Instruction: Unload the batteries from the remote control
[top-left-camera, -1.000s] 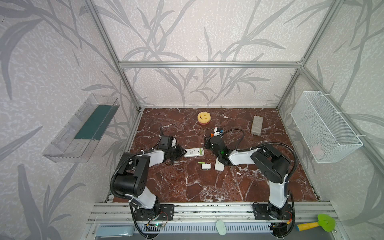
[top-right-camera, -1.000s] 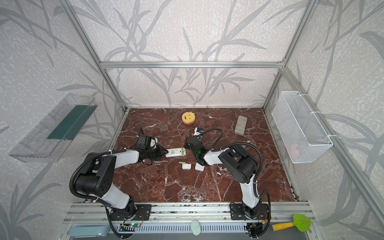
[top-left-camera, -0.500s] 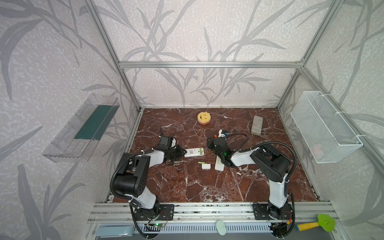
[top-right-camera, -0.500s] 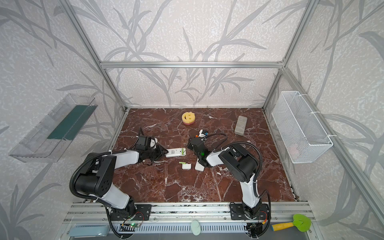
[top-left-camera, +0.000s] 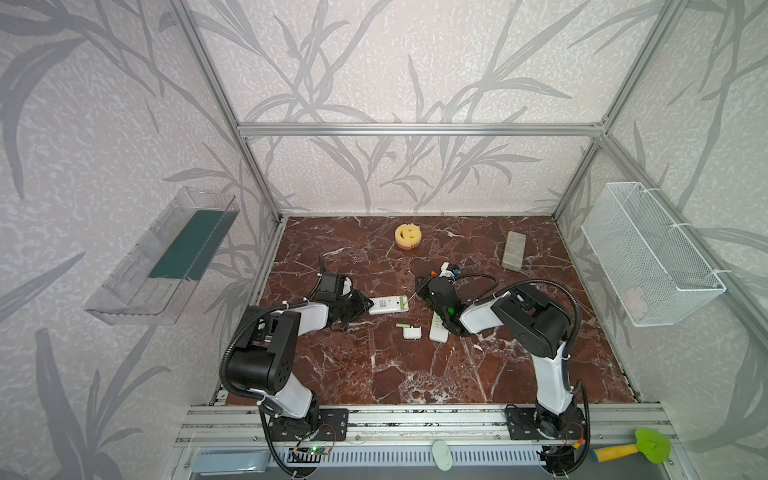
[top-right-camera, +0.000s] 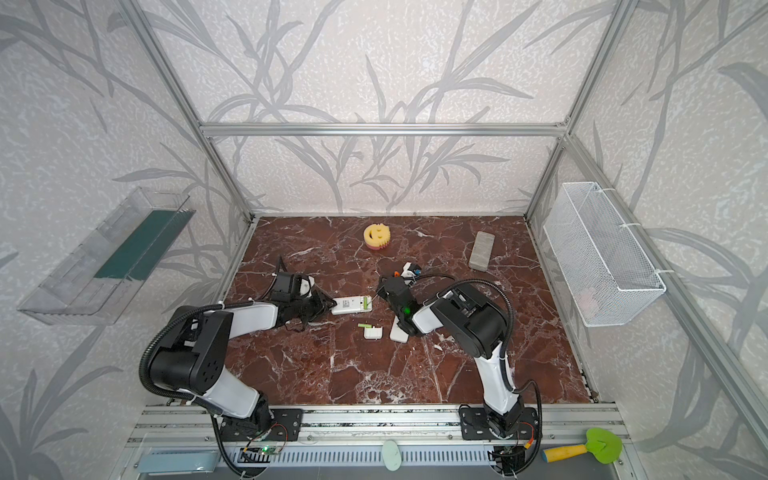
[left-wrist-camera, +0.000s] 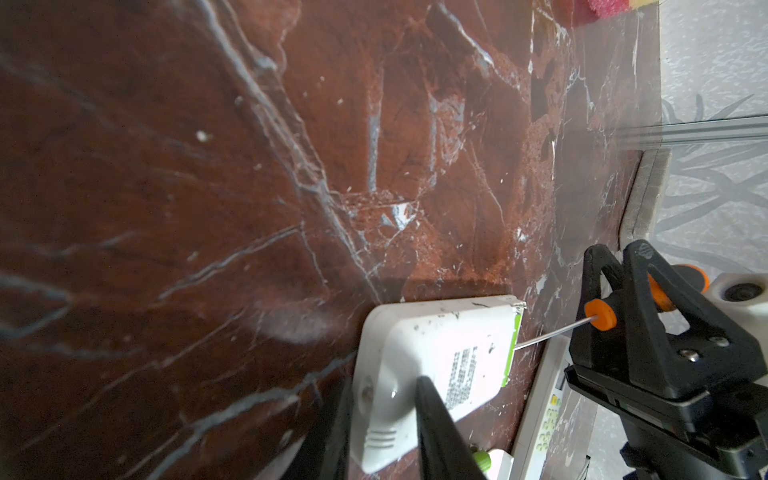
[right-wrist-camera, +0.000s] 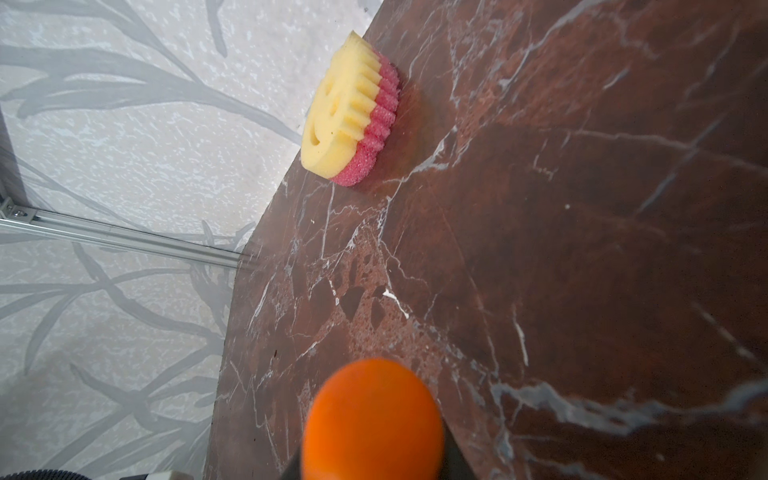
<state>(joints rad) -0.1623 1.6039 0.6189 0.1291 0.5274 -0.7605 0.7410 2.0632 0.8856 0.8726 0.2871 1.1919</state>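
Where leaf-patterned walls enclose it, the red marble floor (top-left-camera: 415, 374) spreads wide. Left gripper (top-left-camera: 360, 306) pinches the white remote (top-left-camera: 388, 304) at mid-floor; its label print is too small to read. Right gripper (left-wrist-camera: 619, 307) clamps a screwdriver (left-wrist-camera: 600, 314). 1 battery sits in the remote's right end; 1 loose battery (top-left-camera: 402, 326) lies just nearer.

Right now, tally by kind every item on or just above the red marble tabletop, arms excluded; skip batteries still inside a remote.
white plastic remote controls: 2
loose lime-green cylindrical battery: 1
small white rectangular cover: 1
round yellow-and-pink smiley sponge: 1
grey rectangular block: 1
orange-handled screwdriver: 1
Total: 7
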